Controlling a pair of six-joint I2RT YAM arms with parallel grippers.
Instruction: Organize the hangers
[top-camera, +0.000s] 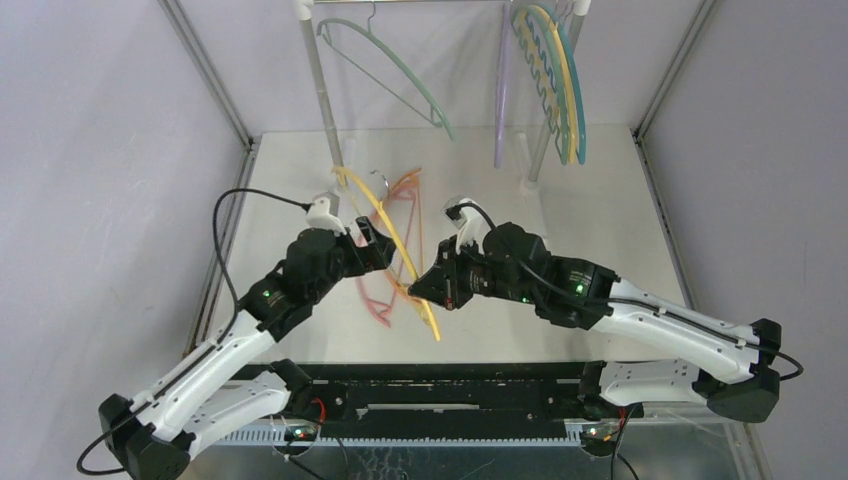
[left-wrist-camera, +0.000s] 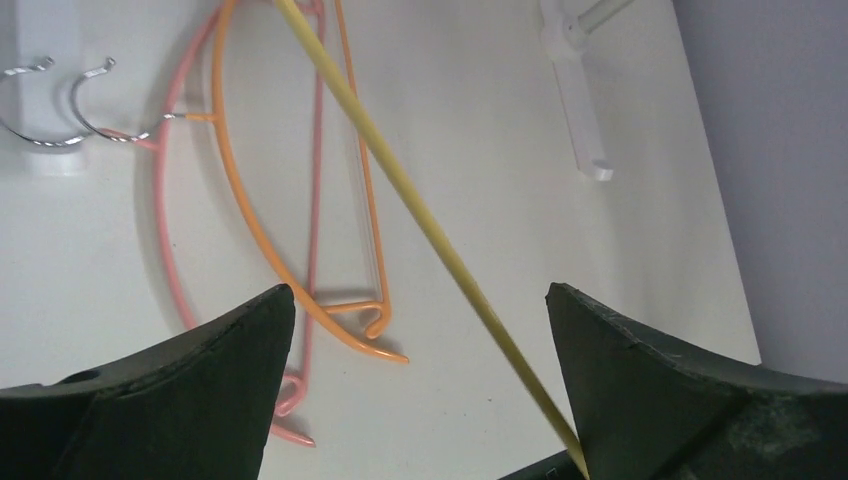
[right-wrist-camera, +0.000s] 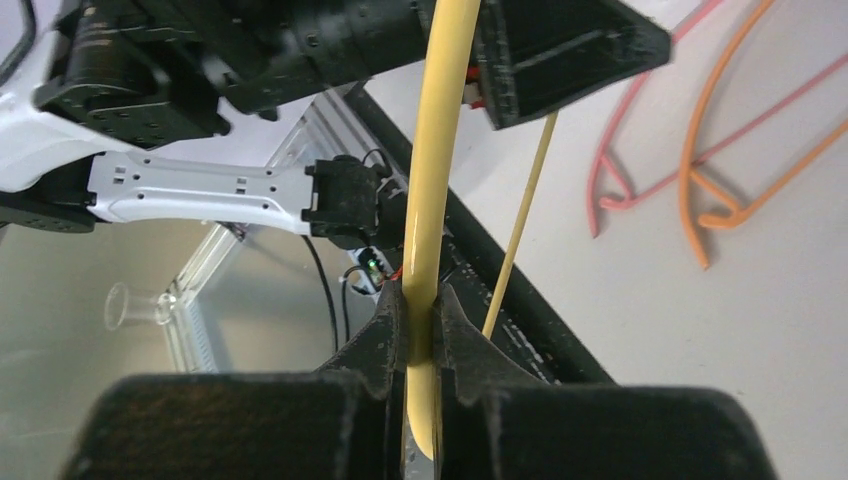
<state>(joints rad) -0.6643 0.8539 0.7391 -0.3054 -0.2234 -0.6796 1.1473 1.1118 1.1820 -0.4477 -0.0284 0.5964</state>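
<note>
Apparently midway: the right hand (right-wrist-camera: 420, 300) pinches a thin yellow plastic hanger (right-wrist-camera: 432, 150) above the white surface (top-camera: 600, 200), its bar between the left hand's (left-wrist-camera: 420, 290) spread fingers; several coloured hangers (top-camera: 545, 80) hang on the metal rail (top-camera: 322, 100), while an orange plastic hanger (right-wrist-camera: 688, 170) and a pink plastic hanger (left-wrist-camera: 160, 200) lie below, unhung.

No legible text, label, brand, number or sign is found in any of the three views.
</note>
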